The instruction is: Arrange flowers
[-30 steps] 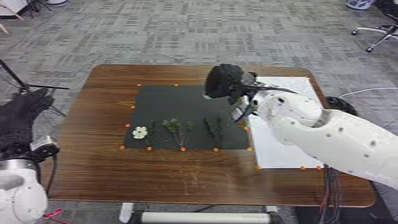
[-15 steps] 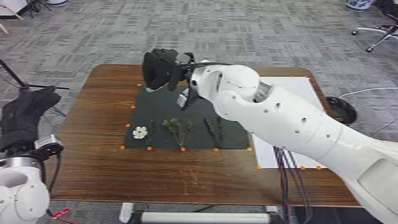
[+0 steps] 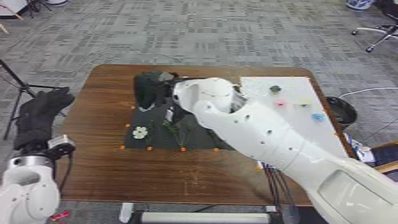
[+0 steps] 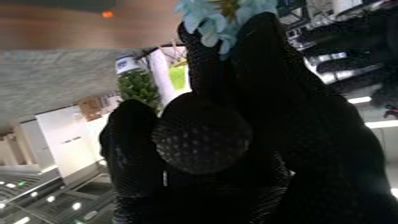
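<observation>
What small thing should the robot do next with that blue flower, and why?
Probably lower the pale blue flower onto the dark mat and let go: the right robot hand holds it at the fingertips, over the mat's far left part, and a white flower already lies there.

From where I'm standing, the counter point(image 3: 160, 175) is brown with streaky grain, the mat point(image 3: 164, 143) nearly black with orange marks point(image 3: 183, 149) along its edges. One flower point(image 3: 139, 132) there is white. The white sheet point(image 3: 311, 137) has spots of pink point(image 3: 281, 102), pale yellow point(image 3: 304, 105) and blue point(image 3: 318, 117). The right robot hand point(image 3: 147, 90) is black, its fingertip point(image 4: 202, 135) dotted, beside pale blue petals point(image 4: 209, 25).
</observation>
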Controlling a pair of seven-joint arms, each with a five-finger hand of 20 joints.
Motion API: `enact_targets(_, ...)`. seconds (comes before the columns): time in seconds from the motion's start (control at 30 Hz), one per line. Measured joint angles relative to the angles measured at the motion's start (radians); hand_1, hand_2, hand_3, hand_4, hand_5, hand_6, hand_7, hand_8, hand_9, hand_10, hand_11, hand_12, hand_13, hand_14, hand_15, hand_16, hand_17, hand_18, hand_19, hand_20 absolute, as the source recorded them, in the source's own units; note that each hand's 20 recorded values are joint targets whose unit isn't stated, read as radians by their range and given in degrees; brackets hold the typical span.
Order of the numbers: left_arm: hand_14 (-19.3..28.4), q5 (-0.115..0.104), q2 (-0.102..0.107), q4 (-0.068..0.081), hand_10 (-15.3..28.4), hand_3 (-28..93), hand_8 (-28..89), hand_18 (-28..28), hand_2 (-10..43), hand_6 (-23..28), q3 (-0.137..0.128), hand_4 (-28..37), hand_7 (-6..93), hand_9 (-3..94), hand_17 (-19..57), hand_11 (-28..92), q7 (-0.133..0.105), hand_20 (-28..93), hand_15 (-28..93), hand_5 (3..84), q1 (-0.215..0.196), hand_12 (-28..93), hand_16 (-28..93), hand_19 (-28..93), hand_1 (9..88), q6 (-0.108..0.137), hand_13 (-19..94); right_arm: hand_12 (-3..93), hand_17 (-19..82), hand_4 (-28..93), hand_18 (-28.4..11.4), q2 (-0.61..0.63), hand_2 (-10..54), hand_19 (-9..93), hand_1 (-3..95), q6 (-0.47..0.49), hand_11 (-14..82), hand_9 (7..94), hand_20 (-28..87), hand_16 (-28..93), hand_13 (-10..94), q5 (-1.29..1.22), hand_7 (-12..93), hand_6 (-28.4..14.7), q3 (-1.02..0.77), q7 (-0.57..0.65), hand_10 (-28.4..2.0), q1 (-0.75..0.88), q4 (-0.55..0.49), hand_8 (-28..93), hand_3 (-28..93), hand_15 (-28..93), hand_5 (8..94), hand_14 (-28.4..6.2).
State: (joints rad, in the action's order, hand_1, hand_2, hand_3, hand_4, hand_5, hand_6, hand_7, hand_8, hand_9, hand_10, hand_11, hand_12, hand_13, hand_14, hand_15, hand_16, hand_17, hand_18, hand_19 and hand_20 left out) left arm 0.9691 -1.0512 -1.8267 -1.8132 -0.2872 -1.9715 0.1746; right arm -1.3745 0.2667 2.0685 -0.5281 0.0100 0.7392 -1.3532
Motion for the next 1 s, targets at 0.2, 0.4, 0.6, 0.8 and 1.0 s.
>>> enact_targets(0.2, 17.6, 0.001, 0.0, 0.006, 14.8, 67, -10, 12.7, 29.4, -1.7, 0.02, -28.3, 16.4, 54.0, 5.6, 21, -0.002, 18, 24, 59.2, 0.029, 11, 0, 14, 20.7, -0.011, 40, 30.8, 60, -17, -14.1, -0.05, -9.5, 93, 60.7, -0.024, 3.8, 84.0, 57, 30, 89, 0.075, 24, 2.7, -0.051, 0.0, -9.4, 0.063, 0.058, 6, 58, 62, 76.2, -1.4)
enact_targets(0.4, 17.6, 0.001, -0.001, 0.008, 14.9, 67, -10, 12.7, 29.3, -1.6, 0.035, -28.3, 16.3, 54.1, 5.6, 21, -0.003, 18, 24, 59.0, 0.04, 11, 0, 14, 20.7, -0.014, 40, 29.0, 59, -17, -14.1, -0.08, -9.5, 93, 60.0, -0.049, 3.2, 83.3, 57, 30, 89, 0.153, 23, 2.9, -0.077, 0.0, -9.2, 0.115, 0.094, 5, 58, 63, 76.1, -1.4)
enact_targets(0.6, 17.6, 0.0, -0.005, 0.01, 14.8, 67, -10, 12.7, 29.1, -1.4, 0.044, -28.3, 16.2, 54.0, 5.5, 21, -0.003, 18, 24, 58.5, 0.044, 11, 0, 14, 20.4, -0.015, 40, 24.1, 60, -19, -13.9, -0.083, -8.6, 93, 59.6, -0.085, 4.4, 80.2, 57, 30, 89, 0.167, 22, 3.2, -0.081, 0.006, -8.9, 0.147, 0.107, 3, 58, 63, 75.4, -1.4)
enact_targets(0.8, 17.6, 0.0, -0.012, 0.01, 14.8, 68, -10, 12.7, 27.9, -1.4, 0.045, -28.3, 16.1, 53.8, 5.5, 21, -0.006, 18, 24, 58.0, 0.044, 11, 0, 14, 20.2, -0.019, 40, 18.9, 59, -15, -13.7, -0.083, -4.9, 93, 60.8, -0.125, 5.3, 75.3, 57, 29, 89, 0.177, 19, 2.8, -0.077, 0.022, -7.8, 0.159, 0.118, 2, 52, 62, 72.8, -1.3)
enact_targets(1.0, 17.7, -0.001, -0.015, 0.01, 14.9, 68, -9, 12.7, 26.9, -1.4, 0.055, -28.3, 16.2, 53.7, 5.4, 21, -0.007, 18, 24, 57.3, 0.045, 11, 0, 14, 20.1, -0.02, 40, 13.7, 59, -16, -13.4, -0.082, -3.9, 93, 59.1, -0.137, 8.3, 70.7, 56, 29, 88, 0.178, 17, 2.3, -0.074, 0.047, -8.0, 0.16, 0.121, 0, 52, 62, 69.4, -1.2)
